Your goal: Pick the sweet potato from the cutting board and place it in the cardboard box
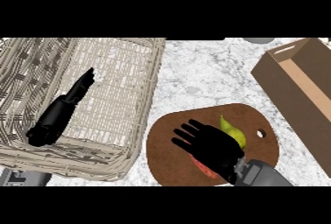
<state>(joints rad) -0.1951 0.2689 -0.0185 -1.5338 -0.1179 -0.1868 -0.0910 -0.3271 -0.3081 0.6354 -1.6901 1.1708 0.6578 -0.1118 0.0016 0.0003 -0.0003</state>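
A brown cutting board [174, 148] lies on the marble counter at lower middle. Only a reddish end of the sweet potato [206, 169] peeks out on it, beneath my right hand [210, 144]. That hand hovers over the board with its fingers spread and open; whether it touches the sweet potato is hidden. The open cardboard box [298, 89] stands at the right edge, apart from the board. At the left, my left hand [65, 109] rests over the wicker basket with straight fingers, holding nothing.
A large wicker basket [139, 109] fills the left side, its rim close to the board's left edge. A yellow-green fruit [234, 131] lies on the board just right of my right hand. Bare marble counter [207, 74] lies between basket and box.
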